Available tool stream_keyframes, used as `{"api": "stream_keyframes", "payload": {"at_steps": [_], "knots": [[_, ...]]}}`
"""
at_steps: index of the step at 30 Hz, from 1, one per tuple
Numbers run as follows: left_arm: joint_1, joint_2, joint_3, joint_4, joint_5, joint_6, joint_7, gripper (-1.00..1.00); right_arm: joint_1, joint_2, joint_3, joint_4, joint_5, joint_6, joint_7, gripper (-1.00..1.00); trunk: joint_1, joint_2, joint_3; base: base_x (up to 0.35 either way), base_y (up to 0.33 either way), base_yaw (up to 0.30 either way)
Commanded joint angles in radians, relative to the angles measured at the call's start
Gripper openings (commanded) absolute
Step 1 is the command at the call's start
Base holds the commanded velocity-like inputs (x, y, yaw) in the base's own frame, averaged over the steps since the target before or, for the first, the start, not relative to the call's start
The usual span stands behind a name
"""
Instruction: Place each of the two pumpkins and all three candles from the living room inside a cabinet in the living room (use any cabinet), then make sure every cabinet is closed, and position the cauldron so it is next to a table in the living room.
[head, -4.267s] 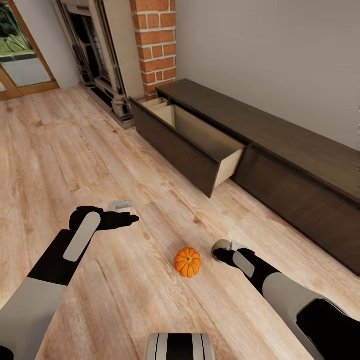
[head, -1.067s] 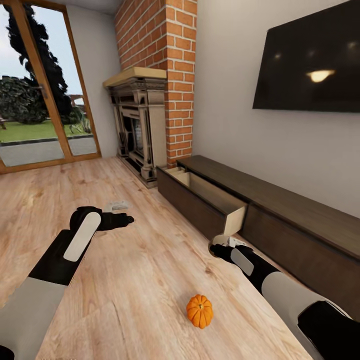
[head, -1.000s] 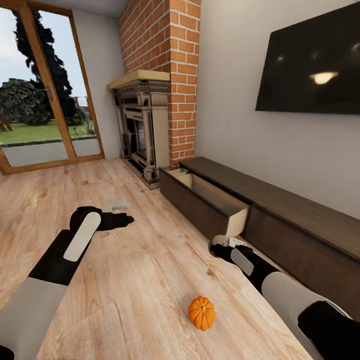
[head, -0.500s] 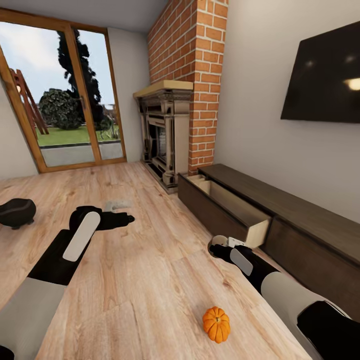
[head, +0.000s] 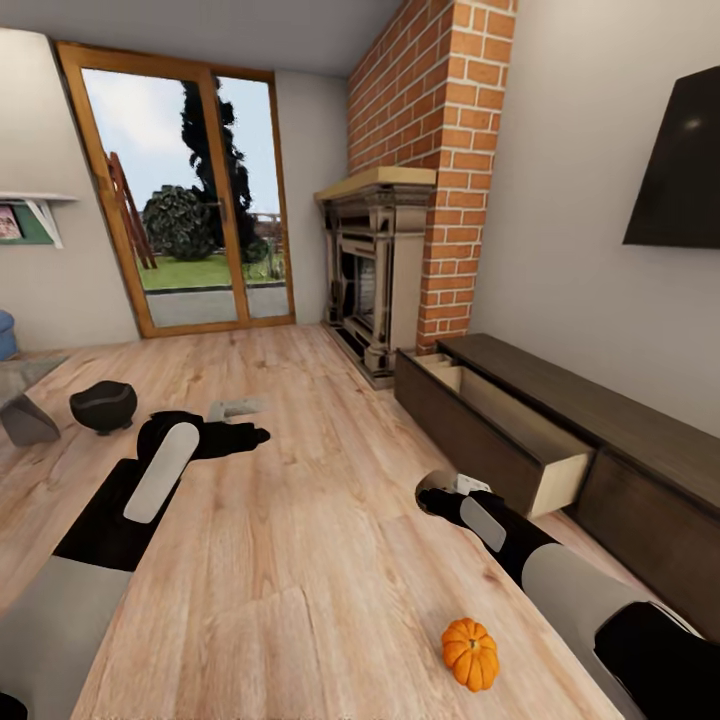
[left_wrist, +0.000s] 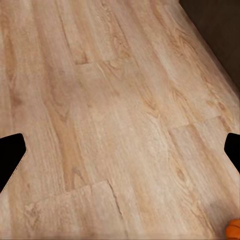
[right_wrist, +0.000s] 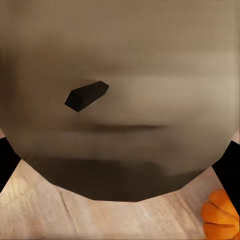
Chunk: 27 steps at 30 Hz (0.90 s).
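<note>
The right end effector (head: 437, 492) grips a stubby beige-grey cylinder candle (right_wrist: 120, 100); the left end effector (head: 250, 437) is spread wide, empty, above the wooden floor (head: 300, 560).

The floor (head: 300, 560) is light, matt wood plank with visible grain. The cabinet (head: 600, 420) is dark brown wood, with a paler tan drawer interior. The pumpkin (head: 470, 653) is ribbed with a slight sheen. The candle (right_wrist: 120, 100) looks smooth, matt and waxy. The cauldron (head: 103, 406) is matt black. The chimney (head: 440, 150) is rough red brick.
</note>
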Motion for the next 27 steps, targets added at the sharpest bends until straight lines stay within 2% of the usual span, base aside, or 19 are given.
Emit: {"api": "stream_keyframes", "payload": {"at_steps": [1, 7, 14, 27], "knots": [[-0.001, 0.001, -0.003, -0.001, 0.009, 0.001, 0.01, 1.0, -0.001, -0.001, 0.007, -0.004, -0.008, 0.003, -0.008, -1.0, 0.0, 0.0, -0.001, -0.035, 0.033, 0.109], [0.0, 0.001, -0.003, -0.001, 0.009, 0.001, 0.01, 1.0, -0.001, -0.001, 0.007, -0.004, -0.008, 0.003, -0.009, -1.0, 0.0, 0.0, 0.0, -0.035, 0.061, 0.028], [0.0, 0.0, -0.005, 0.001, 0.01, 0.001, 0.01, 1.0, -0.001, 0.0, 0.011, -0.004, -0.008, 0.003, -0.009, -1.0, 0.0, 0.0, 0.0, -0.011, 0.227, 0.019], [0.0, 0.0, -0.004, 0.008, 0.01, 0.001, 0.01, 1.0, -0.001, 0.001, 0.014, -0.004, -0.008, 0.004, -0.01, -1.0, 0.0, 0.0, 0.011, -0.001, 0.279, 0.21]]}}
